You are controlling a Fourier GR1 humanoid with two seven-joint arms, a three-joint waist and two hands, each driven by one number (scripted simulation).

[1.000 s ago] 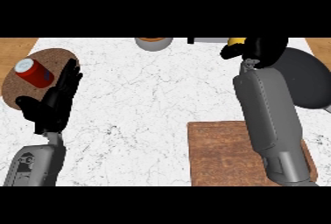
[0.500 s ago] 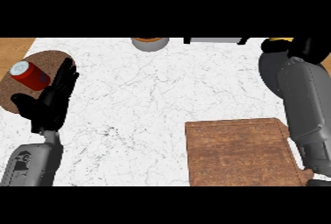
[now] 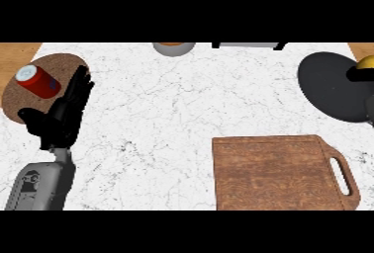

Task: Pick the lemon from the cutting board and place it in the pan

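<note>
The yellow lemon (image 3: 366, 62) shows at the right edge, over the far right rim of the dark round pan (image 3: 329, 86). My right hand (image 3: 356, 74) is almost wholly out of the picture; a black finger curls against the lemon's underside. The wooden cutting board (image 3: 274, 173) lies at the lower right with nothing on it. My left hand (image 3: 62, 111) rests open at the left, fingers pointing up.
A red can (image 3: 38, 80) stands on a round brown mat (image 3: 22, 101) at the far left, close to my left hand's fingertips. A grey bowl (image 3: 174, 48) sits at the counter's back edge, with a pale object (image 3: 248, 45) beside it.
My right arm has swung to the right and out of the picture with the lemon, uncovering the pan. The left hand has stayed where it was.
</note>
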